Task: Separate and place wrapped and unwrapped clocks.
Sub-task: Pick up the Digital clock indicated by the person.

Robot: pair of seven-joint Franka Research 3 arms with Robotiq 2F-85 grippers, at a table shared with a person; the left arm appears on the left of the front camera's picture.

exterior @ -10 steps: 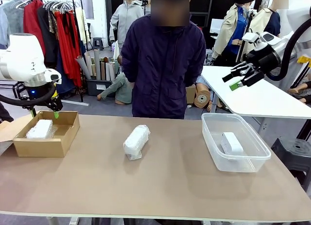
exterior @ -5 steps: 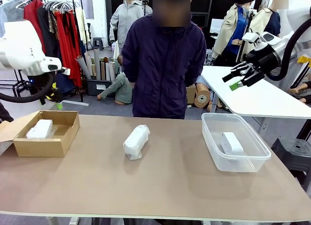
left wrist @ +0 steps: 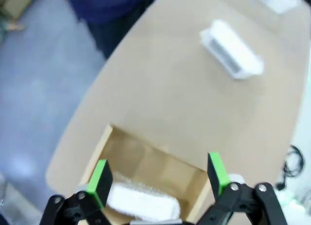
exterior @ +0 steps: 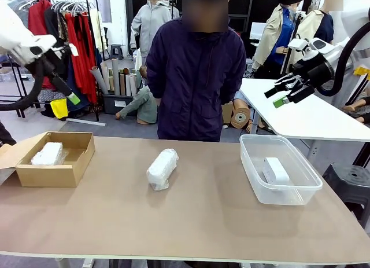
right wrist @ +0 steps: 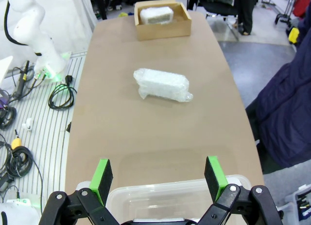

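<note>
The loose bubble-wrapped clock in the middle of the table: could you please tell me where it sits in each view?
Front view: the loose wrapped clock lies mid-table, between the cardboard box and the clear tub.
Left wrist view: the clock is upper right, beyond the cardboard box.
Right wrist view: the clock is upper centre, between box and tub.
Shared landmark: the cardboard box, holding a second wrapped clock.

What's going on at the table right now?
One bubble-wrapped clock lies in the cardboard box, with the left gripper open and empty above it. A second wrapped clock lies mid-table, not yet sorted. The bare white clock sits in the clear tub; the right gripper hangs open above that end. The person stands opposite.
</note>
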